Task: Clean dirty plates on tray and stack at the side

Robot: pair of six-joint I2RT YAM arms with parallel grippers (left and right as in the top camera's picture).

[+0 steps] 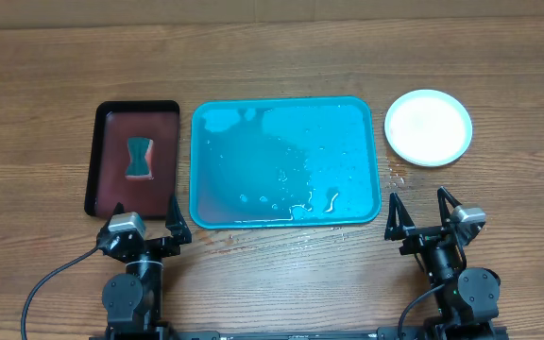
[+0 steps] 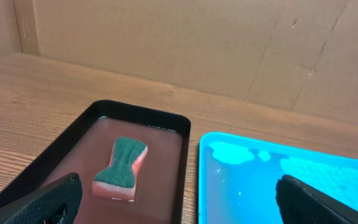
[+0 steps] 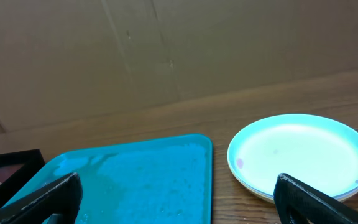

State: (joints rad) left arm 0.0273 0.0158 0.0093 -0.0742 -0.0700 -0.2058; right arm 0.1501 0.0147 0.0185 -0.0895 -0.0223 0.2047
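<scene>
Overhead: tray [image 1: 244,151] mid-frame, wet and bare; plates [image 1: 429,127] stacked upper right, so the job looks done. Left wrist: left gripper [image 2: 179,193] spread, empty, sponge [image 2: 122,167] parked in black tray [image 2: 142,115]. Right wrist: right gripper [image 3: 178,186] spread, plates lower right.

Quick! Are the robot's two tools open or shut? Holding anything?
Left tool: open, holding nothing.
Right tool: open, holding nothing.
</scene>
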